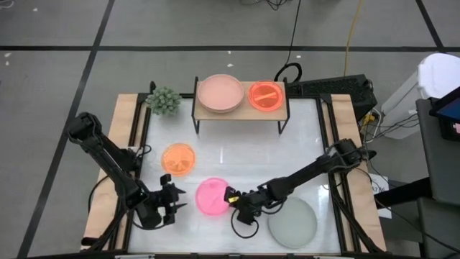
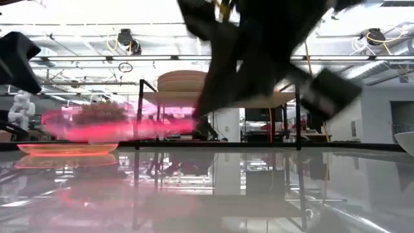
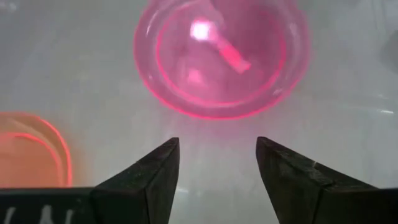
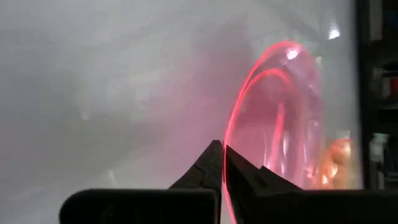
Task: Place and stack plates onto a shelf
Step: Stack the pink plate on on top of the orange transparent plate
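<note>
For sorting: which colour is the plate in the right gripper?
Magenta pink plate, clearest in left wrist view.

Blurred magenta plate [image 2: 119, 125] above table [image 2: 259, 194]

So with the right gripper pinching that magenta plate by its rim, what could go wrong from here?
1. The right gripper holds the magenta plate by a thin edge only, so it may slip or pivot when carried.
2. The left gripper stands open just beside that plate and could be bumped.
3. The shelf already carries a pink plate and an orange plate, so a sloppy landing could knock one off.
</note>
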Controlling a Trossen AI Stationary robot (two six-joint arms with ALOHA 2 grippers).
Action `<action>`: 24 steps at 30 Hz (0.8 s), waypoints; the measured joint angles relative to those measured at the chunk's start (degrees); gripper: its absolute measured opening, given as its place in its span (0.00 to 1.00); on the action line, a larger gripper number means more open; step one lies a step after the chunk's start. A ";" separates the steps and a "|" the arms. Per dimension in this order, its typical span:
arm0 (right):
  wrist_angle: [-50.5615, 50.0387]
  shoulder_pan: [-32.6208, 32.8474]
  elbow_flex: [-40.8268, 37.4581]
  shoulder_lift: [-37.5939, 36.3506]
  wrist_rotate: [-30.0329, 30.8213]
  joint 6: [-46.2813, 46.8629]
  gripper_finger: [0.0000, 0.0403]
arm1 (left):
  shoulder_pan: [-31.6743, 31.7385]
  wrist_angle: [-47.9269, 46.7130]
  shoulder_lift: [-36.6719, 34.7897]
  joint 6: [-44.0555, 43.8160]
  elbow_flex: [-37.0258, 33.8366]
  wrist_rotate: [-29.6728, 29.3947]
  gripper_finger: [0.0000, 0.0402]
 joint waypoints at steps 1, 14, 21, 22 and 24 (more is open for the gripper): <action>-0.65 0.18 0.07 -1.28 0.05 1.01 0.00 | 0.00 -0.20 -0.24 0.32 0.00 -0.79 0.55; -18.58 2.01 0.20 -18.32 18.34 10.99 0.00 | 4.37 -0.93 -1.32 7.41 0.00 -15.25 0.54; -26.43 -0.43 0.22 -26.48 24.39 13.16 0.00 | 9.14 -1.09 -1.32 8.46 0.00 -12.99 0.47; -26.81 -1.13 0.20 -27.39 25.42 12.89 0.00 | 9.72 -1.05 -1.32 8.70 0.02 -12.55 0.46; -27.86 -2.72 0.22 -29.35 26.62 12.74 0.00 | 10.76 -1.11 -1.32 9.38 0.02 -12.24 0.44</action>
